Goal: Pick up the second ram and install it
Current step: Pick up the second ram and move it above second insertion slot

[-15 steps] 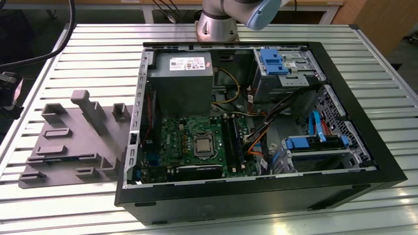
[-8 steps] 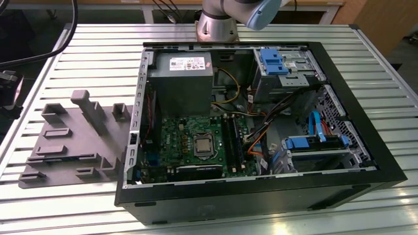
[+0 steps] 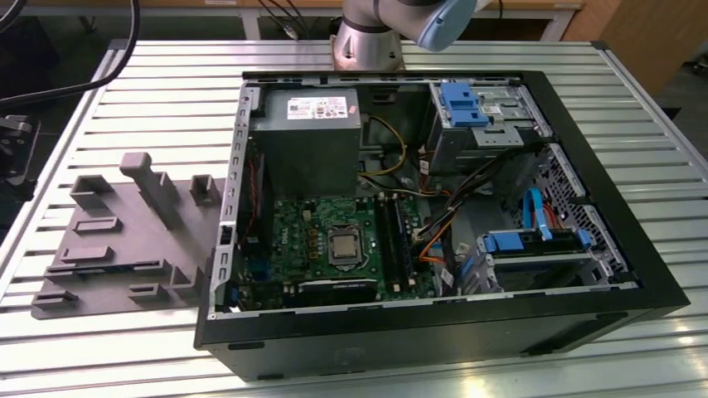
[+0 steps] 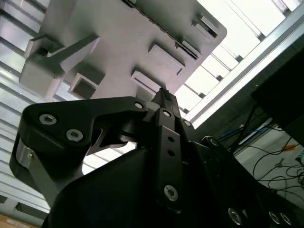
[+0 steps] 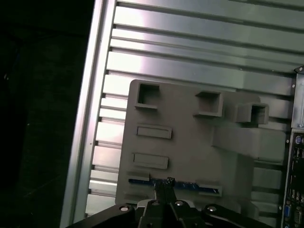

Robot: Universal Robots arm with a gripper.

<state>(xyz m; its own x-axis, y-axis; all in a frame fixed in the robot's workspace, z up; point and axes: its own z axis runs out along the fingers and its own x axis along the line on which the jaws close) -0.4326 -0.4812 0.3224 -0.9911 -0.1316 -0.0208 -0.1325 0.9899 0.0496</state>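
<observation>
Tray (image 5: 190, 142) holds second ram (image 5: 194, 185), first wrist view.

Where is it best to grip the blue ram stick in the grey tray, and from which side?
Probably at the middle of its top edge, coming down from above. The ram stick stands on edge in a slot of the grey tray, so only that thin edge is free; the gripper is at its middle.

A slatted metal table (image 3: 155, 83) spans the exterior view. At the frame's left a grey tray (image 3: 105, 249) lies on it; just beside, at centre and right, sits an open computer case (image 3: 443, 336).
</observation>
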